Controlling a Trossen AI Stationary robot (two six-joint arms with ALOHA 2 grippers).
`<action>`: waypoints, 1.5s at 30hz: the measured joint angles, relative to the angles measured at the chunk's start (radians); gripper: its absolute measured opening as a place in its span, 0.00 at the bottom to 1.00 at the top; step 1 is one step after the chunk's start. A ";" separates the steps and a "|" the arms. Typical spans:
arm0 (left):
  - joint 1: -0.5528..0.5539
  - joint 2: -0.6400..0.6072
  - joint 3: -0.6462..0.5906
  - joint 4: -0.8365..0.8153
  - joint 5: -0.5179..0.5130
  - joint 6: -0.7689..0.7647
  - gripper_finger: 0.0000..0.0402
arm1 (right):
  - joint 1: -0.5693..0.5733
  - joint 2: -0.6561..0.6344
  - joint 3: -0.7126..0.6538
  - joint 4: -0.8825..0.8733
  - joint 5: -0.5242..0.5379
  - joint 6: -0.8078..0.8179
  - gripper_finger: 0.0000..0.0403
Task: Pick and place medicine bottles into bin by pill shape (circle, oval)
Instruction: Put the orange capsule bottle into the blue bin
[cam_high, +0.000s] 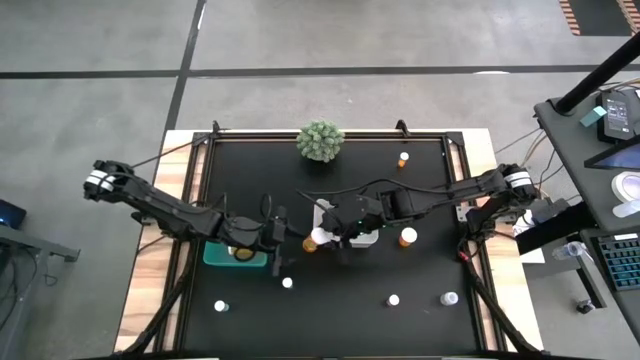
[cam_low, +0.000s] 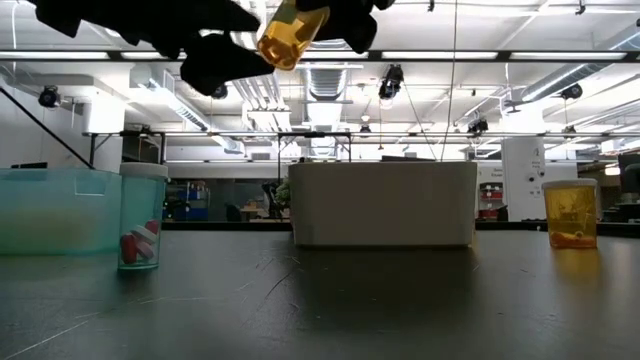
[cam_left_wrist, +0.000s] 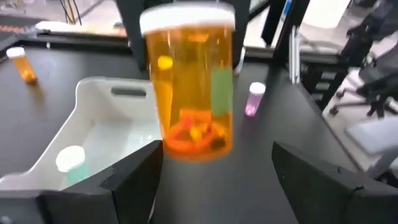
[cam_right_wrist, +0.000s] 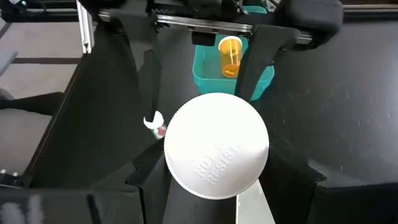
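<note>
I have the right gripper (cam_high: 335, 238) closed on an amber bottle (cam_left_wrist: 189, 93) with a white cap, held up off the table (cam_high: 340, 312) in the gap between the teal bin (cam_right_wrist: 205, 74) and the white bin (cam_left_wrist: 93, 99). The left gripper (cam_high: 280, 236) stands wide open around the bottle's lower end; its fingers sit on either side without pinching it, so it carries nothing.

The main worry is the crowding. Two sets of fingers are around one small bottle; if I pull the left arm away at an angle, a finger could clip the bottle and twist it out of the right grip. The bottle hangs tilted in the low view, so that hold may not be square; a jolt could let it slip, and it would drop to the table and likely roll.

The second risk is sorting. I can see orange pieces at the bottom of the bottle, but I cannot tell their shape; each bin already has a bottle in it, so a wrong guess puts this one with the wrong lot. I would also watch the white bin's rim on the way down; a low approach could shove it.
</note>
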 joint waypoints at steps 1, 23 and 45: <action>0.003 0.007 0.000 0.020 -0.001 0.000 0.71 | 0.000 0.000 0.000 0.003 -0.004 -0.007 0.50; 0.025 0.154 0.004 0.271 -0.001 0.001 0.37 | 0.000 0.002 0.000 0.006 -0.014 -0.073 0.53; 0.016 -0.016 -0.003 0.304 0.104 0.293 0.38 | 0.022 -0.236 -0.307 0.364 0.062 -0.136 0.72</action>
